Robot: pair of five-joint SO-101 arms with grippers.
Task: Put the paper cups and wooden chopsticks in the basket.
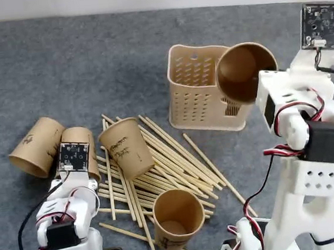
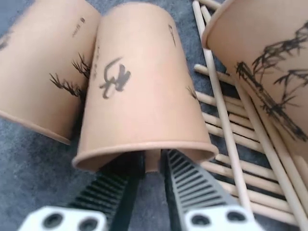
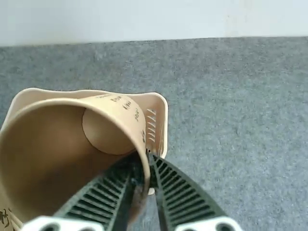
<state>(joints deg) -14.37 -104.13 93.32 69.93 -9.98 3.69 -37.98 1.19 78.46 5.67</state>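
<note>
Paper cup [image 1: 246, 70] over basket [image 1: 197, 95] in right jaws' grip; second cup [image 2: 139, 86], beside chopsticks [image 1: 171, 172], with left jaws part open at its rim

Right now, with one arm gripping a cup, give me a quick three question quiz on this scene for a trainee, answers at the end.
1. True or false: the right gripper is empty.
2. How many paper cups does the high view show? A three, B five, C seven.
3. Fill in: the left gripper is part open at the ___ of a lying cup.
Key: 1 false, it holds a tilted cup by the basket. 2 B. 3 rim.
</note>
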